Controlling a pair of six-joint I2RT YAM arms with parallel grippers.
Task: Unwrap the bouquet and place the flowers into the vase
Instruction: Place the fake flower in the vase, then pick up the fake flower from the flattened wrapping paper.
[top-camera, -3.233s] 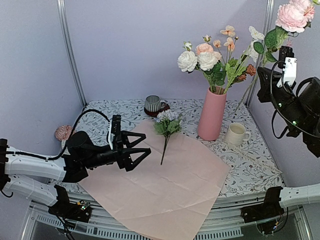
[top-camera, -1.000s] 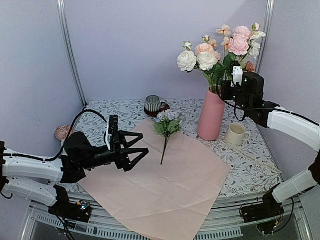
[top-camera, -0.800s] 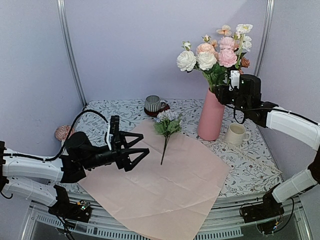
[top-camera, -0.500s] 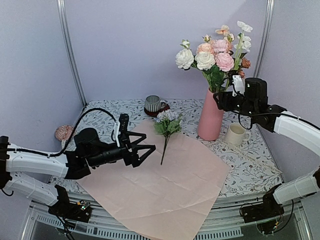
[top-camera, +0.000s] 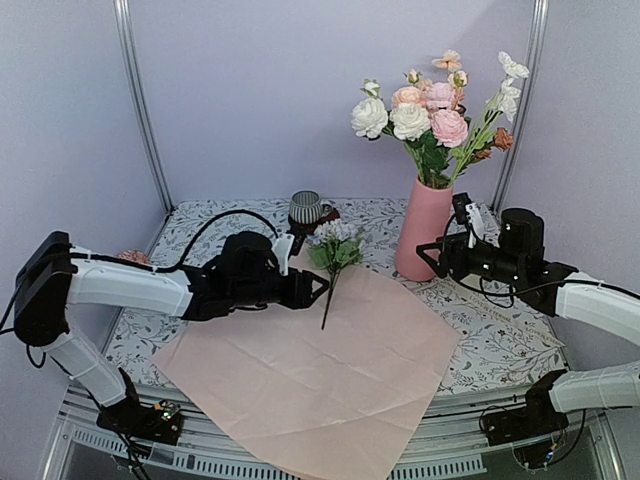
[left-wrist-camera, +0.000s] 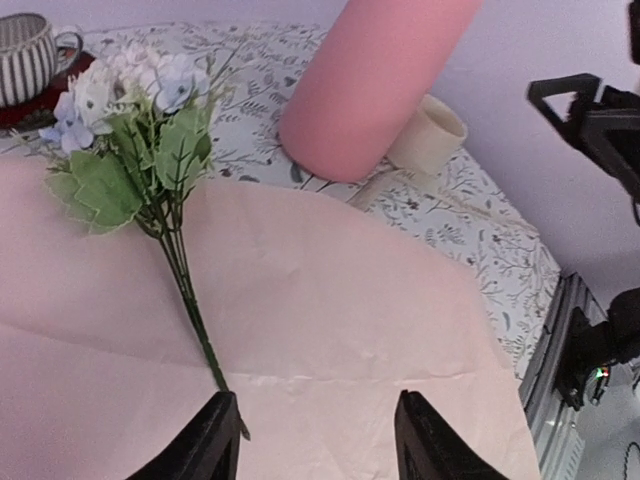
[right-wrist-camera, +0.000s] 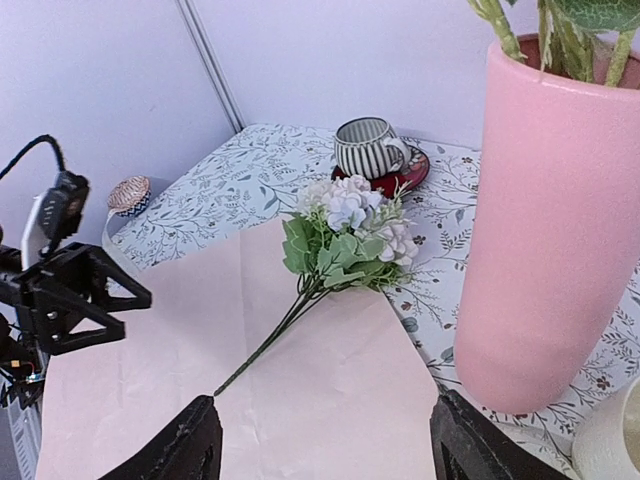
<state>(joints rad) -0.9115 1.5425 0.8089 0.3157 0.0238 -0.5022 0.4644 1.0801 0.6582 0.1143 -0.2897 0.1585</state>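
The pink vase (top-camera: 423, 232) stands at the back right with several peach, white and pink flowers (top-camera: 430, 105) in it. The bouquet's pale pink paper (top-camera: 330, 380) lies spread flat. One lilac-and-white sprig (top-camera: 334, 250) lies on its far corner. My left gripper (top-camera: 316, 288) is open low over the paper, and the sprig's stem end (left-wrist-camera: 232, 415) lies on the paper below its left finger (left-wrist-camera: 212, 445). My right gripper (top-camera: 432, 262) hangs open and empty beside the vase's lower half. It faces the sprig (right-wrist-camera: 348, 225) and the vase (right-wrist-camera: 540, 230).
A striped grey cup (top-camera: 304, 208) on a red saucer stands behind the sprig. A cream mug (left-wrist-camera: 428, 140) sits right of the vase, hidden by my right arm in the top view. A small pink round object (right-wrist-camera: 128, 193) lies at the table's left edge.
My left arm reached forward to the sprig's stem end and its jaws narrowed. My right gripper opened, let go of the pink rose in the vase, and dropped down beside the vase.
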